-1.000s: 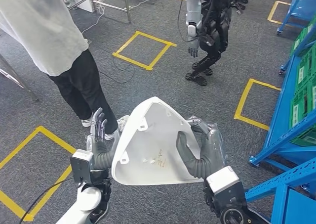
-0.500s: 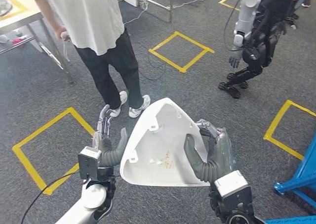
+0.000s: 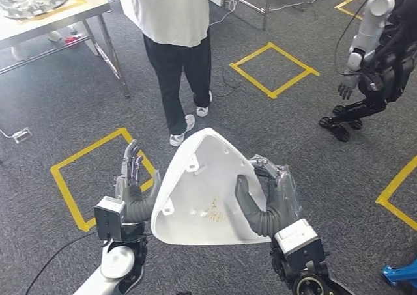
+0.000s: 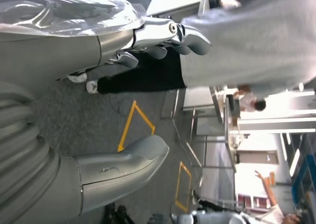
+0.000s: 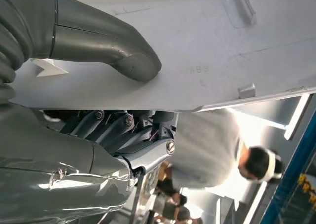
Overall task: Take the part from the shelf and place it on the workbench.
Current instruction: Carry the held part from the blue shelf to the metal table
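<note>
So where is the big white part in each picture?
Head view: the white part is in the lower middle, between both robot hands.
Left wrist view: I can't find it.
Right wrist view: it fills the top, under the thumb.
Shared landmark: the person in the white shirt.

The part [image 3: 204, 191] sits between the two hands, the right hand [image 3: 273, 200] clasping its right edge with thumb across its inner face, the left hand [image 3: 133, 187] just beside its left edge. Beyond the left hand lies a taped floor square [image 3: 96, 174]; a person [image 3: 172, 41] stands farther ahead of the part. A workbench [image 3: 54, 15] stands far ahead and left of the left hand. Another robot [image 3: 378, 54] stands well ahead and right of the right hand, a second floor square [image 3: 273, 70] between it and the person.
</note>
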Robot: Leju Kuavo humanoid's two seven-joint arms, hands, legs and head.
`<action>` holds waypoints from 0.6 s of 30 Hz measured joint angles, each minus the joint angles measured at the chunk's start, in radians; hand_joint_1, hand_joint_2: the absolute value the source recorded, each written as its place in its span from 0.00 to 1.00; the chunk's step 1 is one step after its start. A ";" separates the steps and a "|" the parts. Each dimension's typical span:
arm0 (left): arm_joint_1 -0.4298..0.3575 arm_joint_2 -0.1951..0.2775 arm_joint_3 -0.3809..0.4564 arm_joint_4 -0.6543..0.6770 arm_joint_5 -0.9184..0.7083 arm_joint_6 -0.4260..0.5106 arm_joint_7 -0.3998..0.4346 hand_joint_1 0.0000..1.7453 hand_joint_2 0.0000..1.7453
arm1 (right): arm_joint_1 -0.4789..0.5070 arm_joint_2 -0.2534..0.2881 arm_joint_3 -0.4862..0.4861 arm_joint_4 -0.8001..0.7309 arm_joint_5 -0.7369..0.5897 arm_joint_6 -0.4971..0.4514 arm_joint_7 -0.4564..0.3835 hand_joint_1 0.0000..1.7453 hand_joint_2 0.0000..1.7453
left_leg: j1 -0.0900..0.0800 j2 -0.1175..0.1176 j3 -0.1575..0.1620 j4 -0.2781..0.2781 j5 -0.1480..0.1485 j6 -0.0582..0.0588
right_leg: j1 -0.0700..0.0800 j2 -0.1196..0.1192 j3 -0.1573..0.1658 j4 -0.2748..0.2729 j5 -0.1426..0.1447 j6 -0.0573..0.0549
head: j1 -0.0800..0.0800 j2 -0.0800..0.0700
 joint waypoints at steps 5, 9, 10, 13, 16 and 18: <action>0.000 0.001 0.000 -0.011 -0.002 0.011 0.001 0.00 1.00 | -0.002 0.000 0.000 0.000 -0.006 0.000 0.000 1.00 1.00 | -0.005 0.035 0.076 -0.150 0.044 0.024 | 0.010 -0.044 0.011 0.009 -0.018 0.026 | -0.005 0.000; 0.008 0.007 0.000 -0.036 -0.016 0.038 0.019 0.00 1.00 | -0.004 0.000 0.000 0.000 -0.023 -0.002 0.006 1.00 1.00 | 0.001 -0.012 0.080 -0.156 0.048 0.050 | -0.001 0.039 -0.039 0.130 -0.099 0.042 | 0.016 0.000; 0.009 0.008 0.000 -0.040 -0.019 0.045 0.024 0.00 1.00 | -0.004 0.000 0.000 0.001 -0.026 -0.002 0.007 1.00 1.00 | 0.000 -0.025 0.080 -0.156 0.048 0.053 | -0.001 0.059 -0.074 0.206 -0.134 0.042 | 0.025 0.000; 0.019 0.013 0.000 -0.049 -0.028 0.059 0.031 0.00 1.00 | -0.001 -0.001 0.000 0.005 -0.031 -0.001 0.010 1.00 1.00 | -0.005 -0.069 0.082 -0.155 0.048 0.056 | 0.000 0.074 -0.139 0.325 -0.151 0.037 | 0.041 0.000; 0.023 0.018 0.000 -0.057 -0.048 0.072 0.040 0.00 1.00 | -0.002 -0.002 0.000 0.008 -0.031 0.002 0.010 1.00 1.00 | -0.007 -0.115 0.087 -0.155 0.048 0.054 | 0.000 0.121 -0.071 0.149 -0.035 0.021 | 0.049 0.000; 0.024 0.020 0.000 -0.060 -0.061 0.077 0.049 0.00 1.00 | -0.003 -0.002 0.000 0.010 -0.034 0.004 0.010 1.00 1.00 | -0.005 -0.142 0.082 -0.153 0.051 0.047 | 0.000 0.163 -0.028 0.053 -0.003 0.015 | 0.052 0.000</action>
